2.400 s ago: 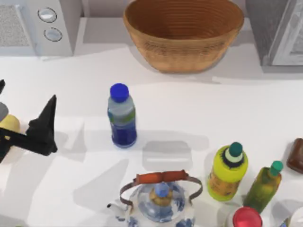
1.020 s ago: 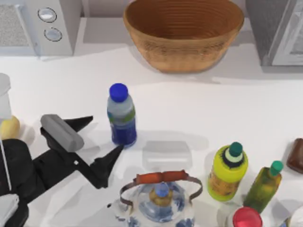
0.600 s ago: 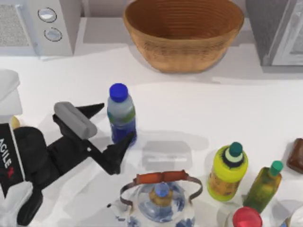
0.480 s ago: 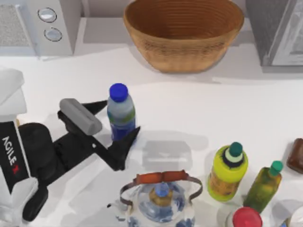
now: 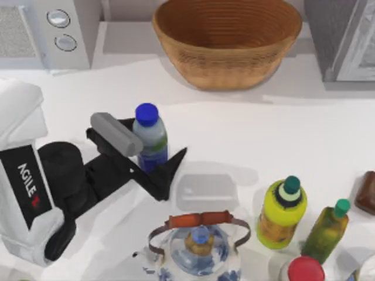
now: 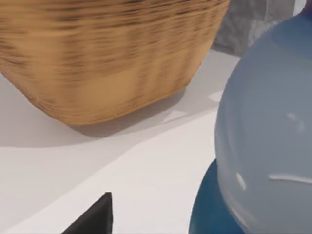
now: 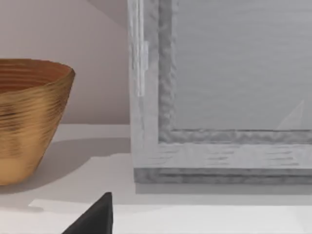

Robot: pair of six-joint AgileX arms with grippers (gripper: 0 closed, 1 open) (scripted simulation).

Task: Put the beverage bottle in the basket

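The beverage bottle (image 5: 150, 139), clear with a blue cap and dark blue base, stands upright left of the table's middle. My left gripper (image 5: 154, 141) is open around it, with one dark finger (image 5: 171, 170) on the near side and the other behind the bottle's far side. In the left wrist view the bottle (image 6: 268, 141) looms very close beside one fingertip (image 6: 95, 220). The wicker basket (image 5: 227, 55) sits at the back centre, and its wall (image 6: 107, 58) shows beyond the bottle. In the right wrist view a fingertip (image 7: 95, 218) of my parked right gripper points toward the grey appliance.
A blue-and-white teapot (image 5: 199, 249) stands just in front of the left gripper. A fat yellow bottle (image 5: 281, 213), an olive-green bottle (image 5: 328, 231) and a red-capped item (image 5: 304, 270) crowd the front right. A microwave (image 5: 47, 35) and a grey appliance (image 5: 345, 35) flank the basket.
My left arm has come in from the left edge and its open fingers have slid to either side of the bottle. The bottle has stayed put.
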